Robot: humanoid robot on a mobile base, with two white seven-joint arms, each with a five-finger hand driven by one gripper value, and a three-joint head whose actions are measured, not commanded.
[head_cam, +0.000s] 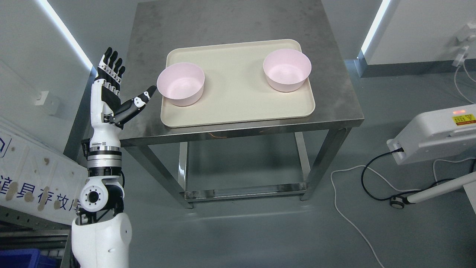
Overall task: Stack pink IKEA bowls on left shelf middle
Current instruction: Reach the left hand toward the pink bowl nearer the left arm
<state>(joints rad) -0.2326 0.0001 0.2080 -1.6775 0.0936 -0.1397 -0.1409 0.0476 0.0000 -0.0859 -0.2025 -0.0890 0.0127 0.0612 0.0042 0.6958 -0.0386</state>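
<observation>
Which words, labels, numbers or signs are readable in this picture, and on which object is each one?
White panel at lower left: large blue Chinese characters, cut off and partly stained; not read with certainty.
Yellow warning label on the white machine at right: print too small to read.
Pink bowls, tray: no text.

left bowl (180, 84): pale pink, upright, empty, frame centre-left, on tray's left edge
right bowl (287, 70): pale pink, upright, empty, upper centre-right, well apart
</observation>
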